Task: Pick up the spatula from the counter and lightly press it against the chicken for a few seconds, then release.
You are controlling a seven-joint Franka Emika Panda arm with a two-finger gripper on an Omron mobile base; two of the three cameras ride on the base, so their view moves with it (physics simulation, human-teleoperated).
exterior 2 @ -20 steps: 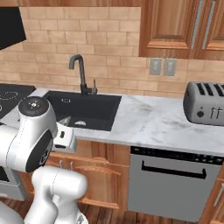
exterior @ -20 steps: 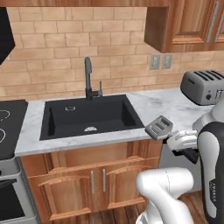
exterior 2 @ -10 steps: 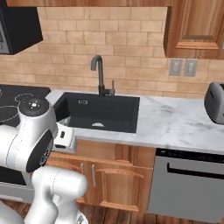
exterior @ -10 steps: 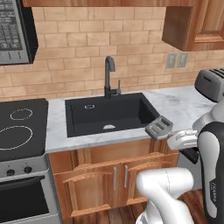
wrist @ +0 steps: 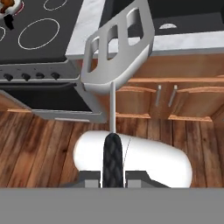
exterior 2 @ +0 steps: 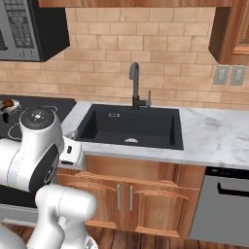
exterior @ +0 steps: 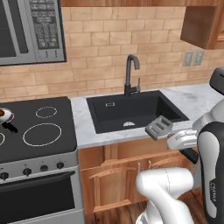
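Note:
My gripper [exterior: 183, 139] is shut on the black handle [wrist: 113, 159] of a grey slotted spatula [exterior: 159, 127]. It holds the spatula in the air in front of the counter edge, below the sink's right front corner. In the hand view the spatula head [wrist: 118, 48] points up and away from my gripper [wrist: 113, 178], over the seam between stove and counter. The brown chicken [exterior: 3, 114] lies in a small pan at the far left of the stove, well left of the spatula. The chicken [exterior 2: 7, 103] also appears at the left edge of the right base view and in the hand view's top-left corner [wrist: 8, 5].
A black sink [exterior: 131, 111] with a dark faucet [exterior: 130, 74] is set in the marble counter [exterior: 83, 127]. A black cooktop [exterior: 39, 127] with an oven stands to its left, a microwave [exterior: 30, 30] above it. Wooden cabinets [exterior 2: 131, 194] and a dishwasher [exterior 2: 226, 204] sit below.
The whole picture has slid to the right, so the base has driven left: stove, microwave and chicken have come into view and the toaster has nearly gone. The spatula stays in my grip.

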